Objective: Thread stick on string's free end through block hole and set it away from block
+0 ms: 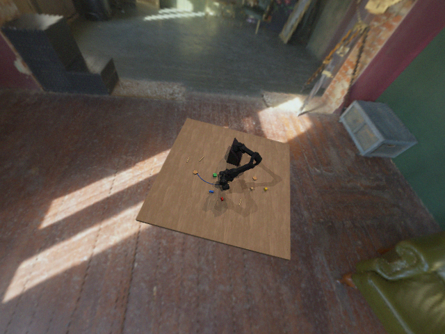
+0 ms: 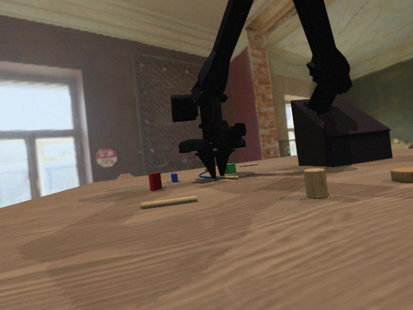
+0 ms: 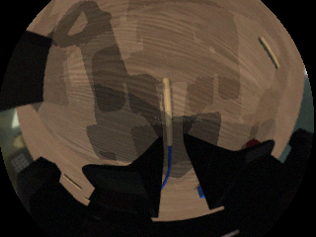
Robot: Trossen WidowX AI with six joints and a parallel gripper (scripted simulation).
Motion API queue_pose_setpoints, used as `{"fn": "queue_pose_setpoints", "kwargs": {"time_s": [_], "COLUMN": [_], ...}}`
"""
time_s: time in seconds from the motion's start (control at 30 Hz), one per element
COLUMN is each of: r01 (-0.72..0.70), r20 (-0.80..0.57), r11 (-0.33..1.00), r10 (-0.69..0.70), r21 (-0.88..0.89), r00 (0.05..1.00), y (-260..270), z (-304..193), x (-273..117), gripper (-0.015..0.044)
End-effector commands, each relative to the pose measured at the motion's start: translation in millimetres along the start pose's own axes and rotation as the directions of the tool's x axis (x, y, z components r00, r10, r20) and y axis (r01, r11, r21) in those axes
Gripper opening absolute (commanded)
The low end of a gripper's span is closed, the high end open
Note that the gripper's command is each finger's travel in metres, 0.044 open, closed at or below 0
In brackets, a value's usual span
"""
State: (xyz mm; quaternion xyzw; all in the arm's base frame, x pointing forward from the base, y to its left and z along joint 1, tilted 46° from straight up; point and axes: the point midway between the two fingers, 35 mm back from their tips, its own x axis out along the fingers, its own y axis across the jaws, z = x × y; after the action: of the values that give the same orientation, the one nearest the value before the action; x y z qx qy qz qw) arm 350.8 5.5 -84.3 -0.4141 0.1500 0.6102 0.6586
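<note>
Left to right from above: well left of the fingers lie two loose sticks, one [image 1: 188, 159] outside the other [image 1: 201, 158], and then the round wooden button [image 1: 195, 172]. From it the blue string [image 1: 208, 183] [image 2: 200, 174] [image 3: 170, 165] curves in to the gripper [image 1: 221, 185] [image 2: 218, 176] [image 3: 173, 138], where the arm covers its end. Left of the fingers sit the blue piece [image 1: 211, 191] [image 2: 173, 177] [image 3: 200, 192], just a sliver of it in the wrist view, and the green block [image 1: 215, 175] [image 2: 230, 167], partly hidden behind a finger in the exterior view; any hole in it is too small to make out.

Now the fingers: low at the table, a narrow gap open between them, pinching nothing! The string's thin stick [image 2: 230, 177] [image 3: 167, 109] lies on the table, reaching out from the gap; whether a finger touches it, the views can't tell. From above, it's mostly hidden.

Near the fingers is the red block [image 1: 222, 198] [image 2: 155, 181] [image 3: 253, 143], mostly covered in the wrist view. Off to the right: a loose stick [image 1: 240, 202] [image 2: 169, 202] [image 3: 270, 52], the wooden cylinder [image 1: 252, 188] [image 2: 316, 183], a wooden disc [image 1: 254, 178] [image 2: 402, 174], cut off in the exterior view, and a yellow piece [image 1: 265, 188], its shape unclear.
</note>
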Motion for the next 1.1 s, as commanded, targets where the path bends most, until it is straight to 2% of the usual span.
{"fn": "queue_pose_setpoints", "kwargs": {"time_s": [0.0,0.47,0.63,1.07], "r01": [-0.005,-0.005,-0.004,-0.005], "r20": [0.008,0.008,0.003,0.002], "r11": [1.0,1.0,1.0,1.0], "r10": [0.005,0.005,0.004,0.005], "r21": [0.016,0.016,0.007,0.007], "r00": [1.0,1.0,1.0,1.0], "y": [4.4,4.4,2.8,2.4], "z": [0.0,0.0,-0.4,-0.9], "x": [3.1,3.1,2.1,-3.7], "gripper": [0.0123,0.0123,0.0,0.0]}}
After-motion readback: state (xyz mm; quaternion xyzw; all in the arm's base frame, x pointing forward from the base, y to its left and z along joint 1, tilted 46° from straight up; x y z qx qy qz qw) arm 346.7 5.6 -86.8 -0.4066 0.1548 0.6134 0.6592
